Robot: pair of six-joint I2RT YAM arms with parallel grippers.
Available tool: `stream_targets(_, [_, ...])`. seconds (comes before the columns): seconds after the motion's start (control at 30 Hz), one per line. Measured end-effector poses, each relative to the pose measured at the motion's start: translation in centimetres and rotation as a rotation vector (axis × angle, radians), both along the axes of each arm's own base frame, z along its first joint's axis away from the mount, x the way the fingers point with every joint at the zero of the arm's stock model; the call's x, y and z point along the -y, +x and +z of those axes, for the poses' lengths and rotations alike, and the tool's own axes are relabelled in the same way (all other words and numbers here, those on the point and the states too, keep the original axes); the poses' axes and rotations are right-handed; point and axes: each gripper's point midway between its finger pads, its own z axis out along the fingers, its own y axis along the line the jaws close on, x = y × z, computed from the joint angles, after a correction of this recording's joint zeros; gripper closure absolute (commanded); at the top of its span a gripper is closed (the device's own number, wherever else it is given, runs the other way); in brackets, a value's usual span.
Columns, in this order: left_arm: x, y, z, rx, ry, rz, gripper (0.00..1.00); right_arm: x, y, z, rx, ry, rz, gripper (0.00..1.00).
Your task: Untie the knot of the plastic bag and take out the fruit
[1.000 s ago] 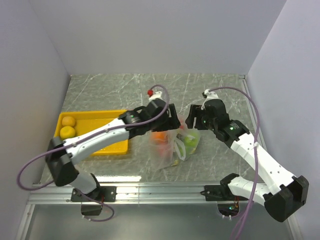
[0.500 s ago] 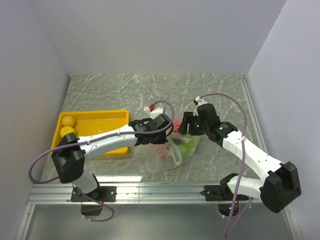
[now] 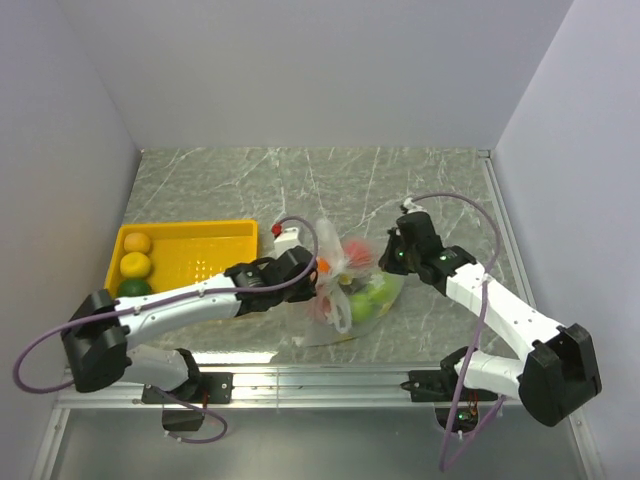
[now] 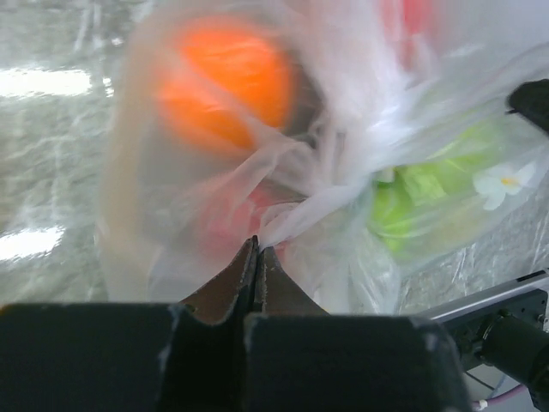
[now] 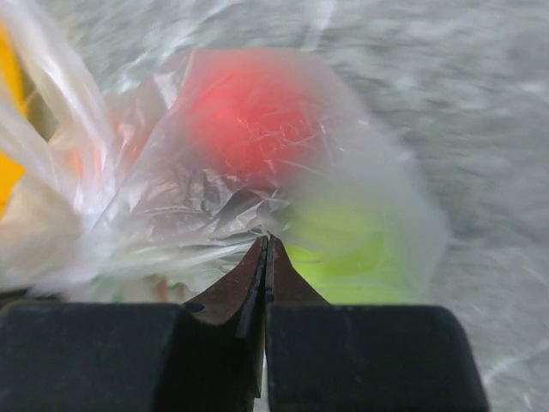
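Note:
The plastic bag (image 3: 352, 290) lies crumpled on the table between my two arms, with the fruit inside. In the left wrist view an orange fruit (image 4: 225, 81), a pink one (image 4: 232, 215) and a light green one (image 4: 420, 193) show through the film. The film gathers into a whitish twist, apparently the knot (image 4: 330, 184). My left gripper (image 4: 257, 243) is shut, its tips pinching a strand of bag film just below that twist. My right gripper (image 5: 268, 239) is shut on a fold of the bag, in front of a red fruit (image 5: 249, 107) and a light green one (image 5: 352, 245).
A yellow tray (image 3: 200, 240) stands at the left, holding two yellow fruits (image 3: 136, 254) and a dark green one (image 3: 135, 287). Grey walls enclose the marble-patterned table (image 3: 300, 180) on three sides. A metal rail (image 3: 320, 378) runs along the near edge.
Both grippers have gone from open to shut on the bag's film. The left arm has swung down and leftward, uncovering the tray's dark green fruit. The bag's film is now pulled up between the grippers.

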Motion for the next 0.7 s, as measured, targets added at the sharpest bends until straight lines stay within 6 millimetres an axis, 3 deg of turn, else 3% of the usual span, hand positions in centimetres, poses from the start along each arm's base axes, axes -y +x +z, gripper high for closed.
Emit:
stream_targets(0.1, [-1.7, -0.4, 0.3, 0.019, -0.024, 0.041, 0.99, 3.1, 0.3, -0.7, -0.029, -0.003, -0.134, 1.00])
stream_targets(0.3, [-8.3, 0.1, -1.1, -0.007, -0.089, 0.223, 0.99, 13.0, -0.6, -1.2, -0.026, 0.064, -0.547, 1.00])
stream_targets(0.43, [-11.1, 0.7, -1.6, -0.014, -0.116, 0.301, 0.99, 16.2, -1.5, 0.0, 0.028, 0.089, -0.665, 1.00])
stream_targets(0.47, [-11.3, 0.8, -1.6, -0.013, -0.109, 0.297, 1.00, 16.2, -1.5, 0.2, 0.034, 0.090, -0.654, 0.98])
stream_targets(0.5, [-11.2, 0.9, -1.5, -0.007, -0.108, 0.284, 0.97, 15.7, -1.5, 0.5, 0.030, 0.096, -0.627, 0.79])
stream_targets(0.53, [-11.0, 0.8, -1.4, -0.004, -0.105, 0.262, 0.92, 15.1, -1.5, 0.7, 0.031, 0.098, -0.590, 0.69])
stream_targets(0.6, [-10.5, 0.8, -0.8, 0.011, -0.097, 0.206, 0.66, 13.5, -1.8, 1.3, 0.031, 0.086, -0.506, 0.46])
stream_targets(0.63, [-10.1, 1.0, 0.0, 0.023, -0.105, 0.183, 0.54, 12.3, -2.0, 1.9, 0.043, 0.079, -0.445, 0.38])
stream_targets(0.67, [-9.7, 1.2, 0.9, 0.043, -0.113, 0.161, 0.28, 10.9, -2.3, 3.0, 0.067, 0.073, -0.370, 0.32])
stream_targets(0.7, [-9.3, 1.5, 2.1, 0.067, -0.128, 0.137, 0.19, 9.9, -2.5, 4.0, 0.090, 0.069, -0.312, 0.29])
